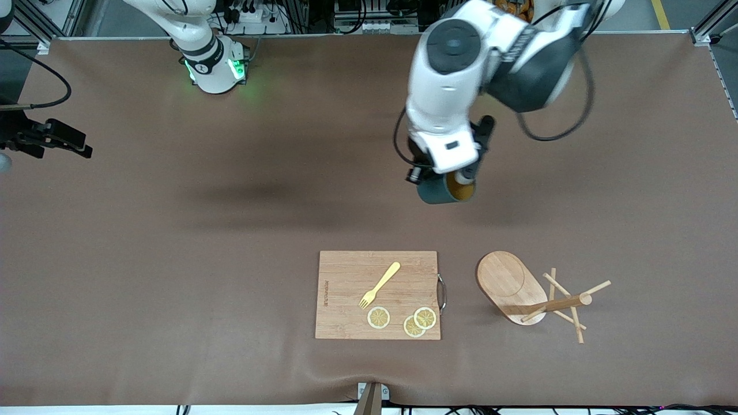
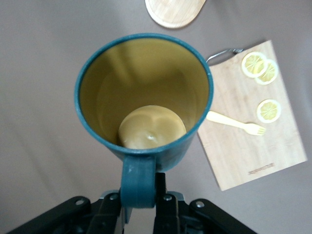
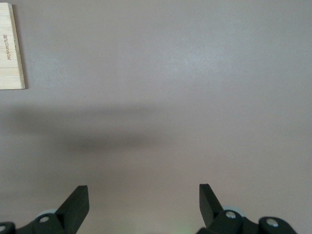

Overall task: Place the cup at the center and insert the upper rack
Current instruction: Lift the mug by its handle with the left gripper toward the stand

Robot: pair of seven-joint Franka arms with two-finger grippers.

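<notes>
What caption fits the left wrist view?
Left end effector holds the teal cup by its handle above the table.

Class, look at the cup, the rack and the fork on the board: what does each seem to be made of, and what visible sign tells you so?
Cup: probably glazed ceramic or enamel; smooth teal outside, glossy tan inside.
Rack: pale unfinished-looking wood; visible grain, matte base and pegs.
Fork: likely plastic; uniform yellow, no grain.

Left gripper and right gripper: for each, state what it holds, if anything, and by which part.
The left gripper is shut on the cup, gripping its loop handle, over bare table. The right gripper is open and holds nothing.
</notes>
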